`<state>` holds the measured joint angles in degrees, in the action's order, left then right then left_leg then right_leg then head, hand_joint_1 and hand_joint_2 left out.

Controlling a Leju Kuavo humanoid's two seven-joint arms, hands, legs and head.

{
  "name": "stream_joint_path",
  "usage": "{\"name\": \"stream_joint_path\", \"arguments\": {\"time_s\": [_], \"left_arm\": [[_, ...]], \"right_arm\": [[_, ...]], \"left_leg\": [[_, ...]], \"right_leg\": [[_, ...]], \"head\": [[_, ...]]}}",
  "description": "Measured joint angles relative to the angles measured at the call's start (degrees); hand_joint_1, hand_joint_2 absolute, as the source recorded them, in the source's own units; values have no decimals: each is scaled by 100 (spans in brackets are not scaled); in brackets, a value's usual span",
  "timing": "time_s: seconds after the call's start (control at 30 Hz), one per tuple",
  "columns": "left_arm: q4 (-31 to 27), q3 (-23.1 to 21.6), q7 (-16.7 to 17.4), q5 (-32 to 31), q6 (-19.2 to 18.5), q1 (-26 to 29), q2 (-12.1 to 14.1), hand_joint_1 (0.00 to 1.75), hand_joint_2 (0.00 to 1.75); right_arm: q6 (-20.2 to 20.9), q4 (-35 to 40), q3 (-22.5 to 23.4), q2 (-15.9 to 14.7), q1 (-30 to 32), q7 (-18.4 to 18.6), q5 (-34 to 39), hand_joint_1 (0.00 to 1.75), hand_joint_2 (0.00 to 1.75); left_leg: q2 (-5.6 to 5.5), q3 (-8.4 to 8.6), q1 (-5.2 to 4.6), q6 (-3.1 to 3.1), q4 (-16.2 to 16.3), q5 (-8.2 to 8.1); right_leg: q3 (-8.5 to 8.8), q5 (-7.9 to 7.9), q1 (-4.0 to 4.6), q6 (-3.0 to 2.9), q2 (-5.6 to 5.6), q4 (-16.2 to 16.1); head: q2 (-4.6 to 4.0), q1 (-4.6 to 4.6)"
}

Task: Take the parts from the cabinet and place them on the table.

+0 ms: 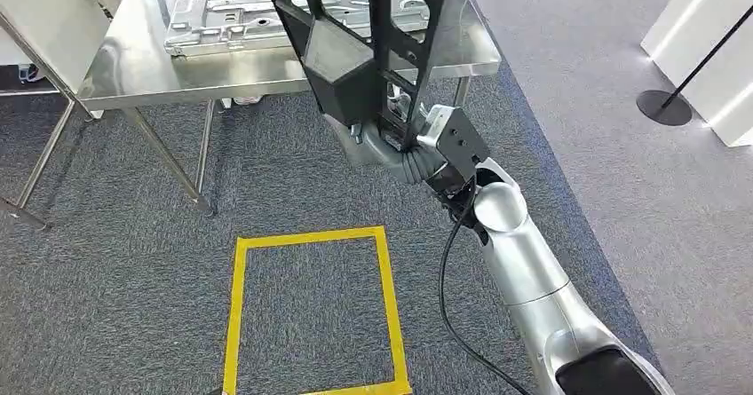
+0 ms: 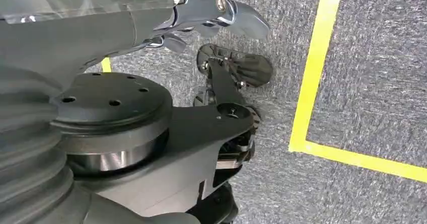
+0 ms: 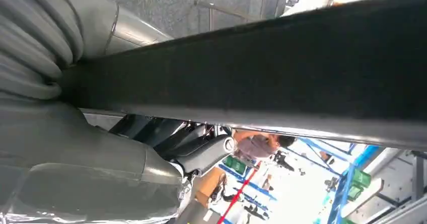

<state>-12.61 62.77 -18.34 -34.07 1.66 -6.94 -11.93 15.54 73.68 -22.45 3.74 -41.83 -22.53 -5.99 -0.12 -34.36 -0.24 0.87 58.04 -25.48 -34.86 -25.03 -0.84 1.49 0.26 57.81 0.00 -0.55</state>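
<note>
From the head view, the right arm [image 1: 533, 280] reaches up and forward from the lower right, silver forearm angled toward the middle, a black cable running along it. The right hand [image 1: 391, 142] is clamped around the lower end of a big black frame part [image 1: 373, 31], holding it upright in the air in front of the steel worktop [image 1: 142, 67]. The part rises past the top of the picture and overlaps the worktop's near edge. On that worktop lies a grey metal panel [image 1: 231, 18], flat. Below on the grey carpet sits a yellow tape rectangle [image 1: 311, 306].

Over to the left wrist view: the left hand [image 2: 216, 17] hangs over the carpet beside a yellow tape line [image 2: 314, 73], thumb and fingers loose and apart, nothing in them.

Right wrist view now: the black frame part [image 3: 282, 68] crosses right in front of the lens, the thumb [image 3: 206, 153] curled under it. A person [image 3: 257, 146] stands far behind.
</note>
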Motion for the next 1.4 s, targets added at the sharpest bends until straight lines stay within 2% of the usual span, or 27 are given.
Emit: {"name": "stream_joint_path", "arguments": {"time_s": [0.77,1.17,1.4], "left_arm": [[2,2,0,-22,40,29,4,0,175],[2,5,18,-11,127,25,-4,0,175],[2,4,20,-26,127,23,-20,0,175]], "right_arm": [[-121,72,-85,0,107,-65,-66,175,175],[-136,-306,-85,-4,-20,-463,-155,175,175],[-354,-341,-85,-9,-6,-525,-457,175,175]], "left_leg": [[0,0,-1,1,0,-1],[0,0,-1,1,1,-1],[1,0,-1,1,1,-1]], "right_leg": [[0,0,-1,1,0,0],[0,0,-1,1,0,0],[-1,-1,-1,1,0,0]], "head": [[0,0],[0,0],[0,0]]}}
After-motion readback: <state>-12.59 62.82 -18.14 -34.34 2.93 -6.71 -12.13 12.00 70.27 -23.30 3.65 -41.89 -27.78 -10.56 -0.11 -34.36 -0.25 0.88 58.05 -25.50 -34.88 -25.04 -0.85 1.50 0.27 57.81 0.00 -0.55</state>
